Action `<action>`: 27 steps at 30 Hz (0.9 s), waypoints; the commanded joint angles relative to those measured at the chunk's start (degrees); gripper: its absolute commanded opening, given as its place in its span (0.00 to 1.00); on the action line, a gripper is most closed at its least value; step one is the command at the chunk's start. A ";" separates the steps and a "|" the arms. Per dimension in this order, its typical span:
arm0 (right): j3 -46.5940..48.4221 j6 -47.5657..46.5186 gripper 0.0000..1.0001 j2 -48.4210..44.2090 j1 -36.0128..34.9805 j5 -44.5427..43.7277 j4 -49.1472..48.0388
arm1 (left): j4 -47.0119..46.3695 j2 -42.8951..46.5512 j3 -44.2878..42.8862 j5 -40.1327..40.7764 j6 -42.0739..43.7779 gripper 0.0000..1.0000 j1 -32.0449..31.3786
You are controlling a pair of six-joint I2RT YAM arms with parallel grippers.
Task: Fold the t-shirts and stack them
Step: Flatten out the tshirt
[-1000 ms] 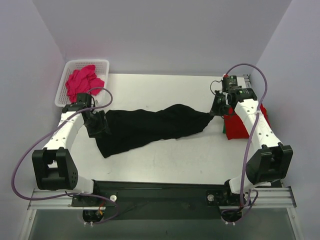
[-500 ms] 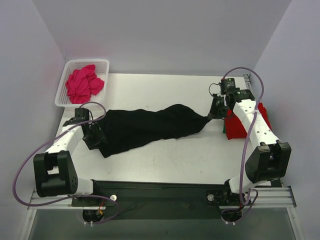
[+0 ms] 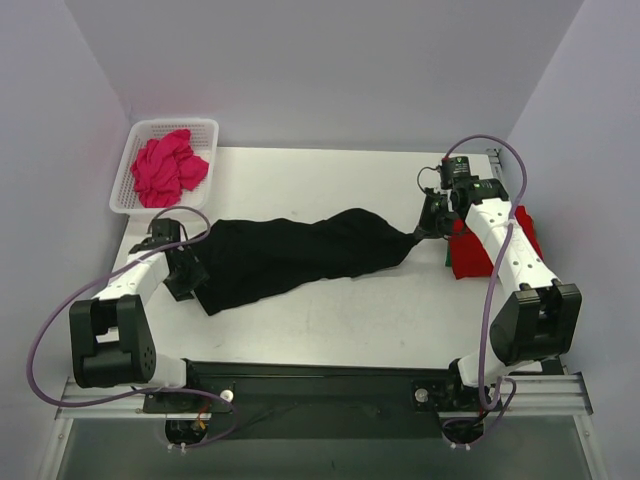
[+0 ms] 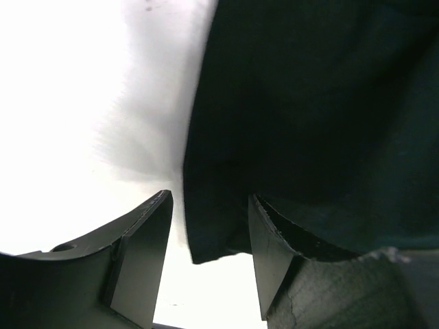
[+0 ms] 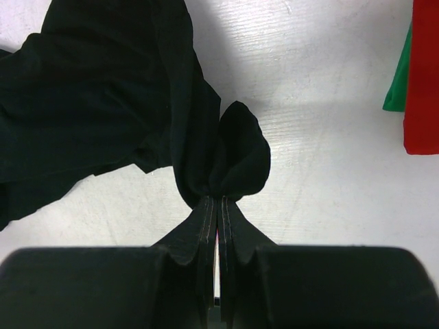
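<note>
A black t-shirt (image 3: pixel 300 255) lies stretched out, bunched, across the middle of the table. My right gripper (image 3: pixel 425 228) (image 5: pixel 218 200) is shut on its gathered right end, and the cloth (image 5: pixel 103 103) fans away from the fingertips. At the shirt's left edge my left gripper (image 3: pixel 190 272) (image 4: pixel 209 253) is open and low over the table, with a corner of the black cloth (image 4: pixel 206 233) between its fingers. A red t-shirt (image 3: pixel 470 255) (image 5: pixel 422 75) lies folded at the right, partly under the right arm. The magenta-pink t-shirt (image 3: pixel 165 168) is crumpled in the basket.
The white mesh basket (image 3: pixel 150 125) stands at the back left corner. A strip of green cloth (image 5: pixel 396 82) shows along the red shirt's edge. Grey walls close in the table at the left, back and right.
The left arm has drawn back toward the near left, bringing its gripper down to the shirt's lower left edge. The right gripper has barely shifted, still holding the black cloth.
</note>
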State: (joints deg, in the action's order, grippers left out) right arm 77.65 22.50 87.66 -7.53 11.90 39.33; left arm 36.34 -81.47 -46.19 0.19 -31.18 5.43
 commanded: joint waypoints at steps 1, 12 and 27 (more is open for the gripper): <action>-0.48 0.35 0.00 -0.38 0.23 0.32 1.10 | -0.83 2.28 1.37 4.29 -1.25 0.58 0.37; 0.92 0.53 0.00 0.32 0.23 1.54 1.27 | -10.66 -3.60 3.83 -3.94 -1.34 0.29 0.28; 29.92 1.05 0.00 -3.54 4.62 1.28 7.87 | 2.59 12.20 -32.80 7.19 1.65 0.00 6.34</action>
State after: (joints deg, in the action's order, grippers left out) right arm 102.00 23.14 87.29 -4.86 13.85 44.66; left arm 36.71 -75.61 -70.96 3.11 -29.74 10.00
